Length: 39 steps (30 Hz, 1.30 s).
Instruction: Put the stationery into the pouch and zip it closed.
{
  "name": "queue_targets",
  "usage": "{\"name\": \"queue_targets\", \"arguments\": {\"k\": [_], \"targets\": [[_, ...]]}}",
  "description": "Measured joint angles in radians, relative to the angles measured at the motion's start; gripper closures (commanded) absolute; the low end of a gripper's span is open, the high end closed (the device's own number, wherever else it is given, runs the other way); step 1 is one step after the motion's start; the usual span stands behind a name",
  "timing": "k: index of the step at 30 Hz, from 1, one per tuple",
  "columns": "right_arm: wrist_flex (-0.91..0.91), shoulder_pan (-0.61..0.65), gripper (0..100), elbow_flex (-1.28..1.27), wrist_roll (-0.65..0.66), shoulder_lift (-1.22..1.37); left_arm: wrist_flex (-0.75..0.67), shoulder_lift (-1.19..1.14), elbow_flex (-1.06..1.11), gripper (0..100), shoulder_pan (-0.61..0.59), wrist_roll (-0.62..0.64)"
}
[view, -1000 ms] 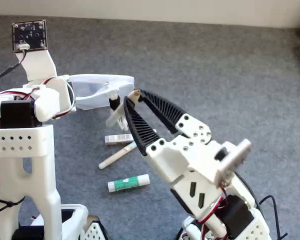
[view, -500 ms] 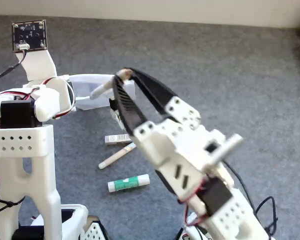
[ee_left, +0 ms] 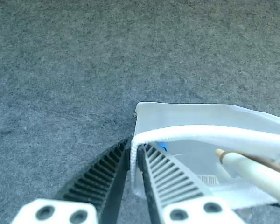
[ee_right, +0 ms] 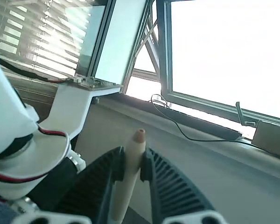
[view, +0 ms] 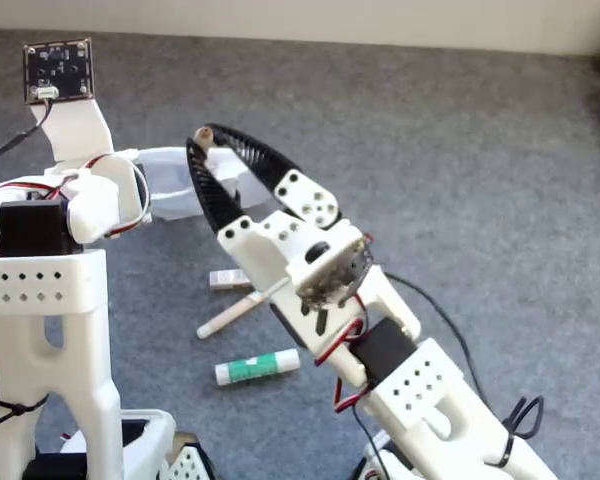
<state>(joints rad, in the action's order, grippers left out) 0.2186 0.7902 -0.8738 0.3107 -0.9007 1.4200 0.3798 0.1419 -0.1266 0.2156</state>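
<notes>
The white translucent pouch [view: 170, 185] lies on the grey carpet at the back left. My left gripper [ee_left: 134, 151] is shut on the rim of the pouch [ee_left: 200, 133] and holds its mouth up. My right gripper [view: 202, 142] hangs over the pouch's mouth, shut on a cream pen [view: 205, 133] with a brownish end. In the left wrist view the pen [ee_left: 252, 171] pokes in over the opening, and something blue lies inside. In the right wrist view my right gripper [ee_right: 132, 161] clamps the pen [ee_right: 134, 149] upright between its black ribbed fingers.
On the carpet in front of the pouch lie a small white barcoded piece [view: 228, 279], a cream stick [view: 236, 311] and a green glue stick [view: 257, 366]. The left arm's white tower [view: 50, 300] stands at the left edge. Bare carpet stretches to the right.
My right gripper has lifted the pen and swung it left and back, from above the loose items to over the pouch's mouth. The left arm and pouch have stayed put.
</notes>
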Motion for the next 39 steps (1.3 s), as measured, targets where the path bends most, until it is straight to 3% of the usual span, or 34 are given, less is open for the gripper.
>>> {"name": "queue_targets", "arguments": {"k": [11,18,39], "targets": [[0.000,0.000,98.4,0.000,0.063,0.000,0.000,0.000,0.000,99,0.000,0.000],[0.000,0.000,81.7,0.000,0.063,0.000,0.000,0.000,0.000,99,0.000,0.000],[0.002,0.000,81.5,0.000,0.064,0.000,0.000,0.000,0.000,99,0.000,0.000]]}}
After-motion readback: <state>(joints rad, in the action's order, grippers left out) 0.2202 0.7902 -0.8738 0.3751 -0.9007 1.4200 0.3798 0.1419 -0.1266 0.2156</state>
